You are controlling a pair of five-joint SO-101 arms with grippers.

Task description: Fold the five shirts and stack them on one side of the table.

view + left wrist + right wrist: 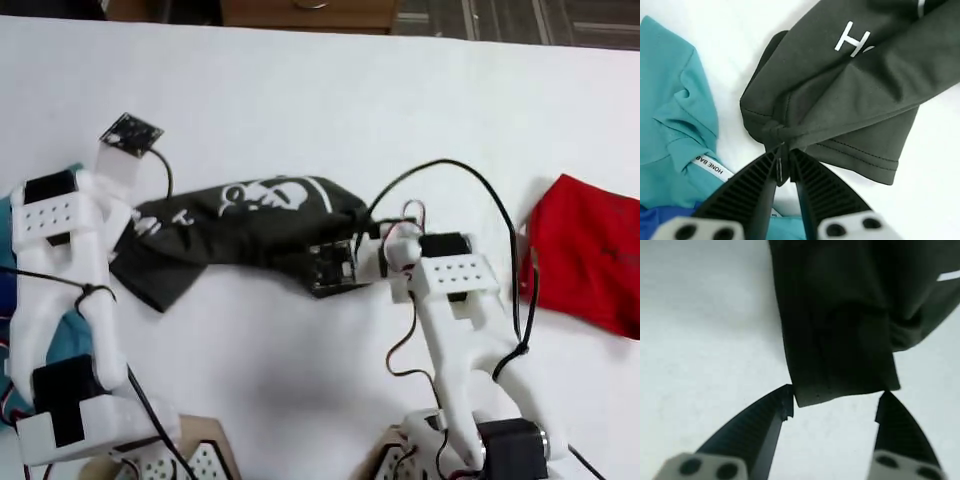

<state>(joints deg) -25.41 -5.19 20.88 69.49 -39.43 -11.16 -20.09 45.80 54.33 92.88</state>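
Black shirt (pixel 260 225) (white print) lies bunched, left end effector (pixel 785 156) pinching it, right end effector (pixel 836 396) open.

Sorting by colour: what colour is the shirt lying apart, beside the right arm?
The shirt is plain red, best seen in the high view.

Red shirt (pixel 590 250) cut off (teal shirt (pixel 670 100) too).
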